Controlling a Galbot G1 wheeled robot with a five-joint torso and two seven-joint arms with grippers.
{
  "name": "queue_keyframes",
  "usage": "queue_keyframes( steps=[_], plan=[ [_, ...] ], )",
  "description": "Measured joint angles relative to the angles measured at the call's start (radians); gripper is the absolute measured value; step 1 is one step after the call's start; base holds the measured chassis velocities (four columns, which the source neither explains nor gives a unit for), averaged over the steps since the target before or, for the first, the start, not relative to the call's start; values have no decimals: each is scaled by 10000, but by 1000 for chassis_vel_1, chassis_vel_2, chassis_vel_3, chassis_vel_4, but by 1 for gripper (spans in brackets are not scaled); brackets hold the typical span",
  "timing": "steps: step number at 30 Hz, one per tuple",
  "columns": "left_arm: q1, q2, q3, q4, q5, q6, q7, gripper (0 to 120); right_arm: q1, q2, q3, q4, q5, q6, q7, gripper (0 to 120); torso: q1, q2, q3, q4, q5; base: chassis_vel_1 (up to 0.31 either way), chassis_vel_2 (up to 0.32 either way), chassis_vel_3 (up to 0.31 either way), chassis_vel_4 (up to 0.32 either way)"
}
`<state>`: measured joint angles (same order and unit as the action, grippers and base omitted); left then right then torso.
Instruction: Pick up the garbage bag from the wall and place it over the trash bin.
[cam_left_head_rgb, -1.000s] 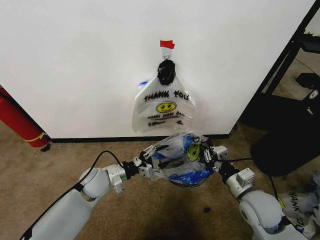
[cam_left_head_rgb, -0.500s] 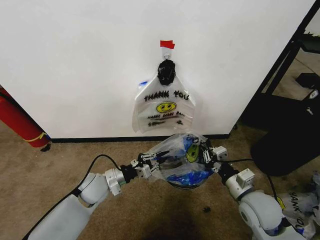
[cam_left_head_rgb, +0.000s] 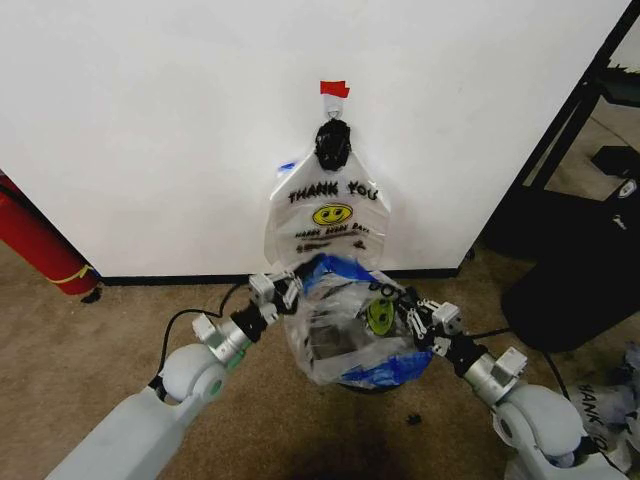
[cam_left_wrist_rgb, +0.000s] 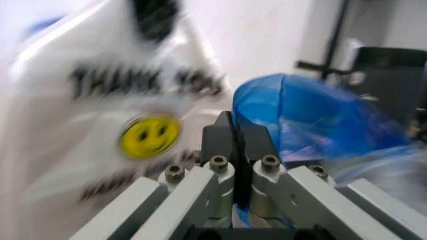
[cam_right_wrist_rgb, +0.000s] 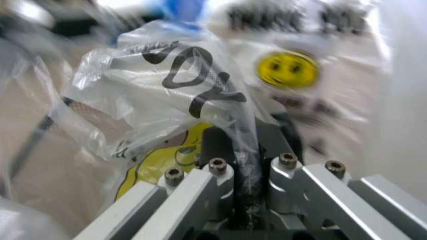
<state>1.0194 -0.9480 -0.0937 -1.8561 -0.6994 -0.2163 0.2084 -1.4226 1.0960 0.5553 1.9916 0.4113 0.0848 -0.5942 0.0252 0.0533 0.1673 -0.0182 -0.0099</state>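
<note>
Garbage bag (cam_left_head_rgb: 345, 335) hanging mouth-up, seemingly over trash bin (cam_left_head_rgb: 368, 384), left hand (cam_left_head_rgb: 283, 288) and right hand (cam_left_head_rgb: 418, 318) clamped on rim.

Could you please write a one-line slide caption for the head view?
Both grippers, left and right, hold the garbage bag above the trash bin.

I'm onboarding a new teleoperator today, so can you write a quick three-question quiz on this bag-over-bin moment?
1. True or false: the left gripper is shut on the garbage bag.
2. Which is higher in the head view? A) left gripper B) right gripper
3. What hangs on the wall below the red tape strip?

Key:
1. True; the left wrist view shows it pinching the blue-tinted edge.
2. A
3. More THANK YOU bags, behind the held bag; the trash bin is mostly hidden beneath the held one.
</note>
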Motion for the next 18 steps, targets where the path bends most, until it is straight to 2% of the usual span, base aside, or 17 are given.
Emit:
queue_keyframes(
  steps=[4,8,14,18],
  plan=[
    [176,32,-181,242,321,570,-246,0,-11,63,-3,-66,964,241,-226,1,0,0,0,1,-2,0,0,0,0],
    [565,107,-422,506,775,832,18,0,-66,191,-170,-67,2156,415,326,1,0,0,0,3,-2,0,0,0,0],
    [653,34,-436,670,691,584,296,0,-138,377,-436,-163,3098,404,1253,1,0,0,0,1,-1,0,0,0,0],
    [568,-59,-348,742,383,247,323,1,-135,517,-626,-363,2998,414,1983,1,0,0,0,1,-2,0,0,0,0]
  ],
)
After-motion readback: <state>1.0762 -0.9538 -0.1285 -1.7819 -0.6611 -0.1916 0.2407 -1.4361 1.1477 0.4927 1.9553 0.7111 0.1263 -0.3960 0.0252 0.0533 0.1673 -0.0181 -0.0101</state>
